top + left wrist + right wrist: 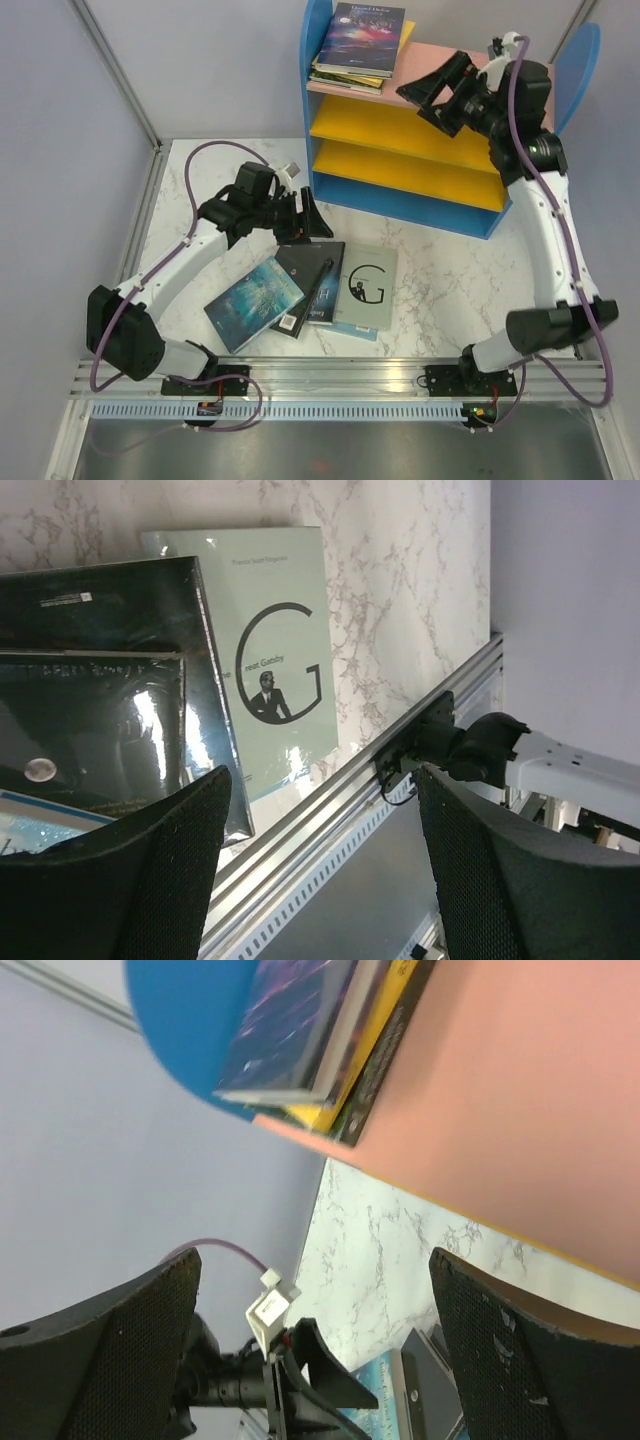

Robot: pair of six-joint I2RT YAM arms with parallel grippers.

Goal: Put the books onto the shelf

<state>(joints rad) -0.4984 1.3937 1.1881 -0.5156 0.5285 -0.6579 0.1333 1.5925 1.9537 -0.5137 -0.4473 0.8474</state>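
Note:
The shelf point(430, 110) stands at the back with blue sides, a pink top board point(520, 1090) and yellow lower boards. Several books lie stacked at the left of the pink board, with a dark purple-blue one point(360, 38) over a yellow-backed one point(372, 1055). My right gripper point(425, 92) hovers open and empty over the pink board, right of that stack. On the table lie a teal-blue book point(253, 300), a black book point(310, 280) and a pale book point(280, 650) in an overlapping row. My left gripper point(305, 228) hangs open, holding nothing, well above the black book's far edge.
An aluminium rail point(330, 375) runs along the table's near edge with both arm bases on it. Grey walls and a metal post point(115, 70) close the left and back. The marble tabletop point(440, 270) lies between the books and the right arm.

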